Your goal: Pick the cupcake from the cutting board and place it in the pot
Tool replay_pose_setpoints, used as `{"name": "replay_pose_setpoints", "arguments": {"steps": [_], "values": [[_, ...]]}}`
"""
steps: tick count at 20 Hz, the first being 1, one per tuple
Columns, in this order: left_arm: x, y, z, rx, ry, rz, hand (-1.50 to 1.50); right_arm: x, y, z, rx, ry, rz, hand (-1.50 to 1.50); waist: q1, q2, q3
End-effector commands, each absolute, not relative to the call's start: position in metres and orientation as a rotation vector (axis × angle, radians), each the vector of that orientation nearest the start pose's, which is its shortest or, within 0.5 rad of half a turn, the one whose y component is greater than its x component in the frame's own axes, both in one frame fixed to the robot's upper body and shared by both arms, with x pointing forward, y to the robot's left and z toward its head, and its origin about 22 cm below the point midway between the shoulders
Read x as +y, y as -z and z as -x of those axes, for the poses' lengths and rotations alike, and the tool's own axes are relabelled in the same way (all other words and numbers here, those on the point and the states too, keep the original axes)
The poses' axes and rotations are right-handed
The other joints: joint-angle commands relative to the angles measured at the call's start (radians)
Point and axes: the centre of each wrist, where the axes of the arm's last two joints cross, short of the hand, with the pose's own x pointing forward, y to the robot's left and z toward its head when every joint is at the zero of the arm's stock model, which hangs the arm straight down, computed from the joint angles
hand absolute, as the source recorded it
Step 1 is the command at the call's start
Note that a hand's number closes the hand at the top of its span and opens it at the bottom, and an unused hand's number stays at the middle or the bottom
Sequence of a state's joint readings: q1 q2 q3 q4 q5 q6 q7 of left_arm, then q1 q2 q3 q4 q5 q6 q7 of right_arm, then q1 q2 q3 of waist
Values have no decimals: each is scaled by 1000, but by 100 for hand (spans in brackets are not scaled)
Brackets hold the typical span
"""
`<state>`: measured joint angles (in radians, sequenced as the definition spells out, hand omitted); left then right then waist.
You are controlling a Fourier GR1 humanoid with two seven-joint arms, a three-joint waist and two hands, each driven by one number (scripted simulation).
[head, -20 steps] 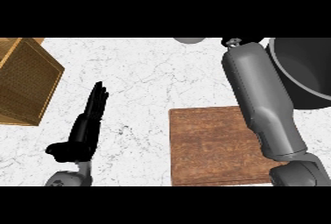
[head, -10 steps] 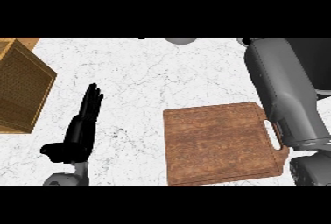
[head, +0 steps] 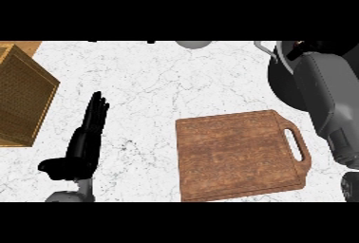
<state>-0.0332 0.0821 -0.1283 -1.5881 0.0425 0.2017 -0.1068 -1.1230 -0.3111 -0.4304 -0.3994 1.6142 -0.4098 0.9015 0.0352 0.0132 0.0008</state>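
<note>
A white marble bench (head: 175, 85) seen from steeply above. A brown wooden board (head: 238, 154) with a handle slot on its right side lies flat, right of centre; nothing sits on it. The dark pot (head: 280, 80) stands at the upper right edge, largely covered by the grey right forearm (head: 329, 99) that runs up across it. The right hand itself is only partly in view (so the state of its fingers cannot be told), and the cupcake shows nowhere. The black left hand (head: 80, 147) rests at lower left, fingers straight, holding nothing. A wooden crate (head: 21, 95) sits at the left edge, apart from the hand.
</note>
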Motion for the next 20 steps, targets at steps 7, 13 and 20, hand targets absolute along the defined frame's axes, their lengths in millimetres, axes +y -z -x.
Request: {"name": "replay_pose_setpoints", "arguments": {"steps": [7, 13, 20], "values": [[207, -16, -247, -1723, -16, -61, 0, -321, -79, -439, -586, -171, 1498, 150, 11, 7, 2], [211, -12, -246, -1706, 1, -78, 0, -334, -57, -427, -427, -131, 1331, -150, 3, 2, 1], [210, -9, -256, -1724, -29, -96, 0, -321, -63, -430, -931, 159, 1356, -150, -18, 0, 3]]}}
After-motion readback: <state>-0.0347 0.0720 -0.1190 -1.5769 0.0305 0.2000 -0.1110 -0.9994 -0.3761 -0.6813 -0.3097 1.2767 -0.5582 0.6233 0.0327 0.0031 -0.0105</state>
